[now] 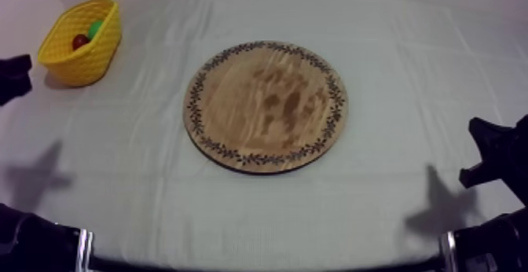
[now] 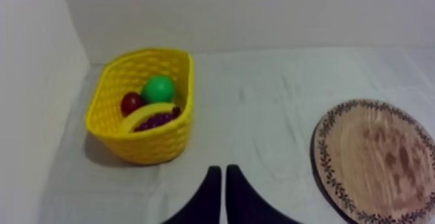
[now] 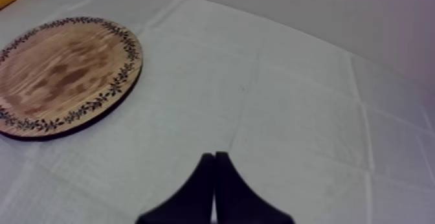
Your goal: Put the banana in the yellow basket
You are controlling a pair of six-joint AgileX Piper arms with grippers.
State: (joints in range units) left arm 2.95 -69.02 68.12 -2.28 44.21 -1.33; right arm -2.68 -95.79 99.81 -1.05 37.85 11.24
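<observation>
In the yellow basket [image 2: 149, 145], at the table's far left corner, the banana [image 2: 144, 118] lies curved along the near wall. Same basket: green pear [image 2: 158, 89], small red fruit [image 2: 131, 102], dark grapes [image 2: 157, 120] touching the banana. Mid-table sits the round wooden board [image 1: 265, 106] on the grey-white cloth [image 1: 408, 71], well apart from the basket. Fingers of the left gripper [image 2: 223, 169] lie together in a narrow wedge, gripping nothing, over cloth near the basket. Same for the right gripper [image 3: 215, 155], over cloth beside the board.

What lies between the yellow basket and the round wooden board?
Only bare grey-white cloth separates yellow basket from wooden board; top and left wrist views agree.
</observation>
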